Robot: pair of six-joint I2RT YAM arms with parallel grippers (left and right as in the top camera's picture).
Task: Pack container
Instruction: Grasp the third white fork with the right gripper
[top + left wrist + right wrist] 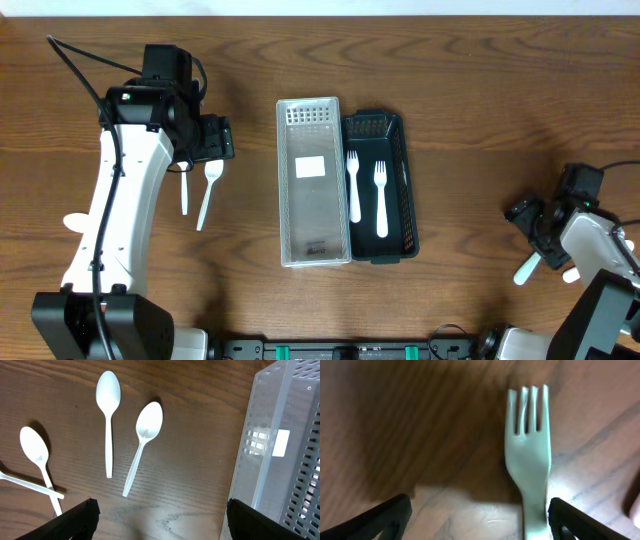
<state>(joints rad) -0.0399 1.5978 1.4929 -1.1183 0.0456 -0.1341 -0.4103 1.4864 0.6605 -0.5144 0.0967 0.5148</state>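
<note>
Packing in progress, overhead and wrist views. Two white forks (367,192) lie side by side, tines toward the far end, in the dark basket (398,130). The clear tray (310,225) touching its left wall holds no cutlery, only what looks like a label. The rest of the cutlery is on the table (480,110), so by this showing the job is well short of half done.

Left side: the left gripper (161,505) hangs above the table with its fingers spread wide and nothing between them. Three spoons (108,420) lie bowl-up just ahead of it. The two nearer the tray are almost parallel and apart, while the third, off to the left, crosses a thin white handle whose head is out of frame. The tray wall stands just beside the gripper's right finger.

Right side: the right gripper (480,500) is also spread, low over the wood. A loose fork (527,455) lies flat between the fingers, well off centre — close against the right finger (585,520) and far from the left. Whether handle and finger touch cannot be told. It is not clamped, and a centred grasp would probably need a sideways shift first.
</note>
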